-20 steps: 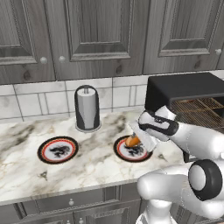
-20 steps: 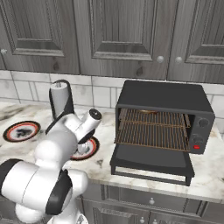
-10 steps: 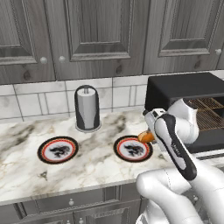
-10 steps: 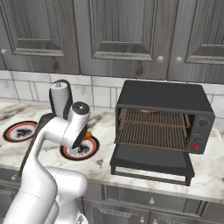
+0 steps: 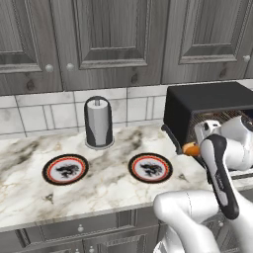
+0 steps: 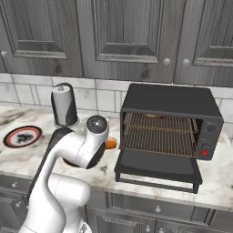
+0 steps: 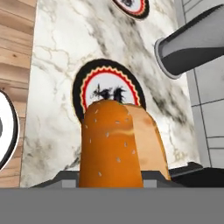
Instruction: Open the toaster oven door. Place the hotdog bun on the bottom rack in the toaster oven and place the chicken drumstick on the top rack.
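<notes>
Orange-tan elongated hotdog bun [image 7: 118, 144] clamped endwise in part-closed two-finger gripper [image 5: 193, 148], aimed toward boxy matte black toaster oven [image 6: 173, 119] at three o'clock for racking.

Hotdog bun [image 5: 189, 148] at arm's end, before toaster oven [image 5: 210, 109].

Left base view: from behind the arm's left, looking forward and down over the marble counter [image 5: 29, 192]. Right base view: from behind its right, facing the toaster oven [image 6: 170, 118] more squarely. Both share the counter, paper towel holder [image 5: 99, 122] and oven. Hand view: close, looking along the gripper down onto a plate [image 7: 83, 83].
</notes>
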Tool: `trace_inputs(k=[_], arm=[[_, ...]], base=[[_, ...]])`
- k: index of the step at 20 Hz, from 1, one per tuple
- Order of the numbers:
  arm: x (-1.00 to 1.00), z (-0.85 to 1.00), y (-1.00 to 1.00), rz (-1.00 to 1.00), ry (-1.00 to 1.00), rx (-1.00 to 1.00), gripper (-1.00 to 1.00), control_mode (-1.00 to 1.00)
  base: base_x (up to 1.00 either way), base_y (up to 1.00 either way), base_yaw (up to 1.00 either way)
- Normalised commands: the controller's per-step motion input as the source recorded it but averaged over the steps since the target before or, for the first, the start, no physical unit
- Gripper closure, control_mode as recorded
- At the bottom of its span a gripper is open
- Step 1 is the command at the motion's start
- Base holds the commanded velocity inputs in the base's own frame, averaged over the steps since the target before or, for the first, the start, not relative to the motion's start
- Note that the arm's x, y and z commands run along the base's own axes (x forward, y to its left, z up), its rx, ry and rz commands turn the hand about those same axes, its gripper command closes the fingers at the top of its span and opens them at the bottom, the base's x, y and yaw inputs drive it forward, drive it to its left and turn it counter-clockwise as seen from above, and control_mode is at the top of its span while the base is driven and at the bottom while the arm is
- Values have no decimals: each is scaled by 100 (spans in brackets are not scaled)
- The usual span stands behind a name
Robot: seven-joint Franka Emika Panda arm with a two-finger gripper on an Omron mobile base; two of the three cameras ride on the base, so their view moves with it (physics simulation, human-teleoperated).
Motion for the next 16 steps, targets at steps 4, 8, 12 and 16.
trace_inputs(k=[4, 8, 12, 16], arm=[[11, 53, -100, -3, 0, 0, 100, -100], [51, 12, -99, 2, 3, 0, 100, -100], [56, -7, -76, 5, 3, -1, 100, -100], [36, -22, -59, 3, 0, -2, 100, -100]], base=[[0, 0, 0], [0, 0, 0], [0, 0, 0], [0, 0, 0]])
